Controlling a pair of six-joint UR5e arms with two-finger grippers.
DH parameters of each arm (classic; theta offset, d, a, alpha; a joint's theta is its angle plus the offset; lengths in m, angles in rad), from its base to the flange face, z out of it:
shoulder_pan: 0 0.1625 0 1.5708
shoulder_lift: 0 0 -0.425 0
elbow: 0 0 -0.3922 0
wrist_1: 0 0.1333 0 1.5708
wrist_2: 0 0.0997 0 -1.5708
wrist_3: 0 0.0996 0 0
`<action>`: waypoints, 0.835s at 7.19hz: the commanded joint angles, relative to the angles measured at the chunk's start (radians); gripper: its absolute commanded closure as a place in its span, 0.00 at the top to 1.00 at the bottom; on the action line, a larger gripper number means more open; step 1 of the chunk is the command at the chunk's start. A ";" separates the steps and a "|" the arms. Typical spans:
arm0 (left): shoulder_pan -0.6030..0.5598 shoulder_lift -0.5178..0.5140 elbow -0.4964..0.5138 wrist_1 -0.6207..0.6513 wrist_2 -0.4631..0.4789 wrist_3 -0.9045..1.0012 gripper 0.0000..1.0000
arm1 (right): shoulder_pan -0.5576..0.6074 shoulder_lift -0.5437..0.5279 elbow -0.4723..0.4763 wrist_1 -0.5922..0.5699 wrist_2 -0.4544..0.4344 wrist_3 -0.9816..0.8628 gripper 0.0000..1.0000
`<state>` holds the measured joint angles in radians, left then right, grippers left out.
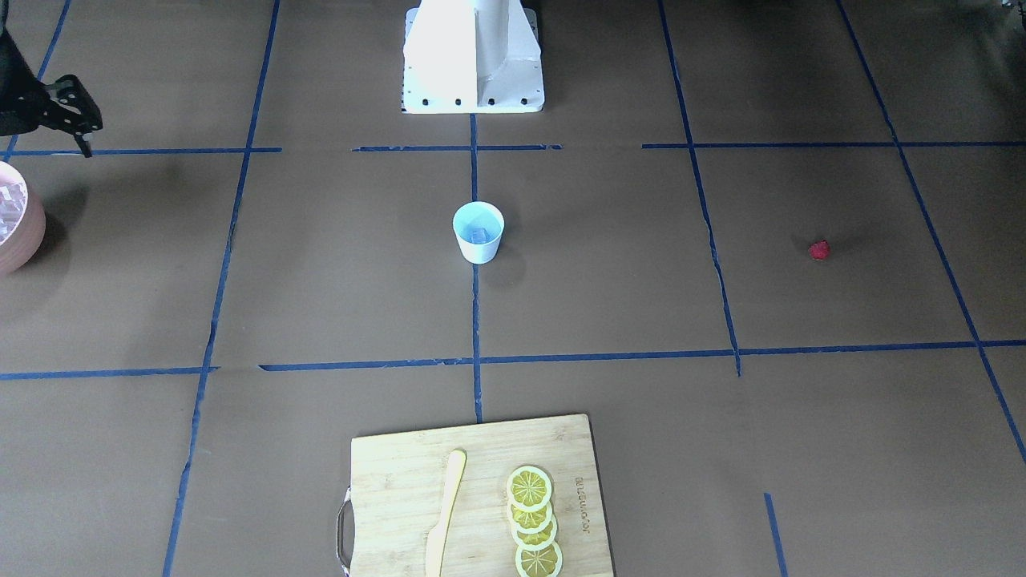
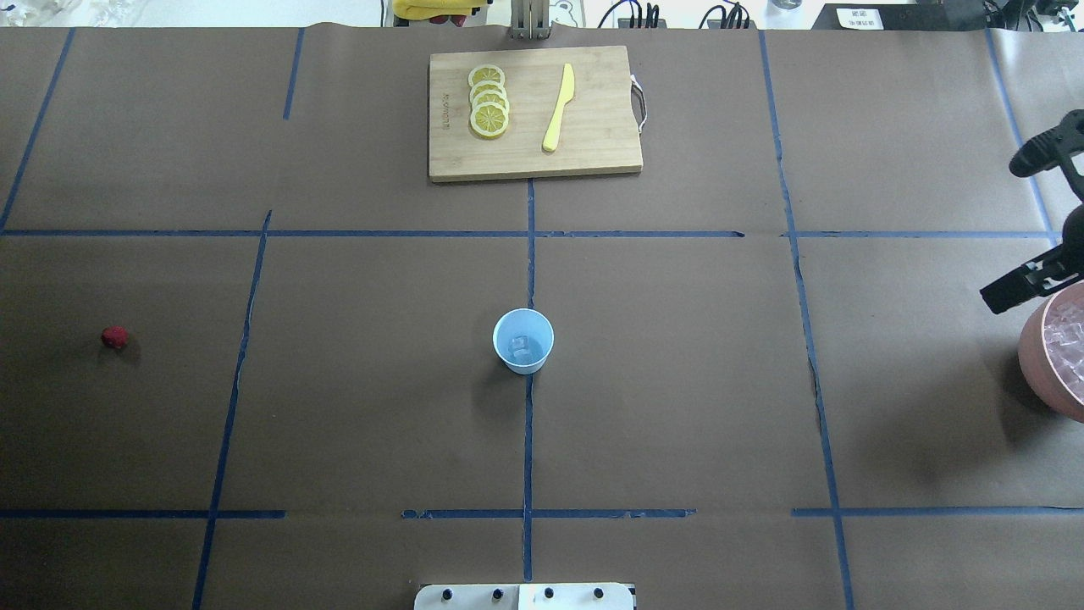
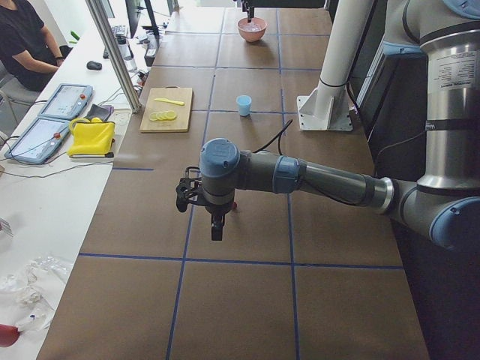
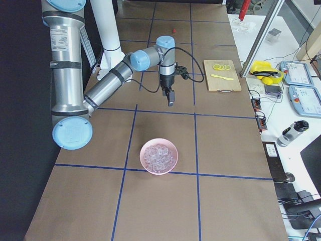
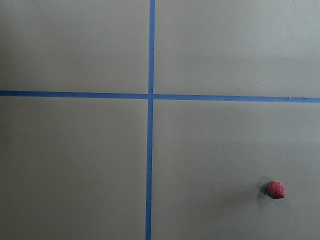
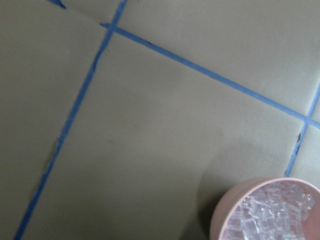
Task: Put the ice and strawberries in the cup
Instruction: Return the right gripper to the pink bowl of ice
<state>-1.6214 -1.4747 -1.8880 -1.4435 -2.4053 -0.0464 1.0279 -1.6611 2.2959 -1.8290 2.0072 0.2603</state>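
cup (image 2: 523, 341): upright, mid-table (image 2: 339, 407)
ice (image 2: 521, 346): one cube in cup, the rest in bowl (image 2: 1037, 373), far off cup's right
strawberry (image 2: 114, 337): on table, well left of cup
left gripper (image 3: 217, 229): over strawberry, far from cup; finger spread can't tell
right gripper (image 2: 1002, 233): fingers spread, just beside bowl

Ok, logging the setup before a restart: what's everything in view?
cup: one, white, blue inside, table centre
ice cube: one, clear, in cup
strawberry: one, red, bare table, robot's left
bowl: one, pink, robot's right, heaped with ice
cutting board: one, bamboo, far edge
lemon slices: four, yellow, overlapping on board
knife: one, yellow, on board
left gripper: one, black, above table by strawberry
right gripper: one, black, above table, robot's right
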 commanded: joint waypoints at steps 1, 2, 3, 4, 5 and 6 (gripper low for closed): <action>0.000 -0.001 -0.002 -0.001 0.000 0.000 1.00 | 0.064 -0.201 -0.070 0.230 0.027 -0.110 0.99; 0.000 -0.001 -0.006 -0.002 0.000 0.000 1.00 | 0.076 -0.253 -0.164 0.384 0.028 -0.121 0.99; 0.000 -0.001 -0.008 -0.002 0.000 -0.001 1.00 | 0.104 -0.261 -0.259 0.504 0.066 -0.125 0.99; 0.000 -0.001 -0.017 0.000 0.000 -0.001 1.00 | 0.121 -0.256 -0.309 0.513 0.082 -0.125 0.99; 0.000 0.001 -0.026 0.000 0.000 -0.001 1.00 | 0.123 -0.250 -0.332 0.513 0.081 -0.125 0.98; 0.000 0.001 -0.029 0.002 0.000 -0.001 1.00 | 0.124 -0.252 -0.346 0.510 0.074 -0.130 0.95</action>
<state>-1.6214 -1.4748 -1.9113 -1.4433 -2.4053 -0.0475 1.1473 -1.9129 1.9775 -1.3242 2.0836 0.1344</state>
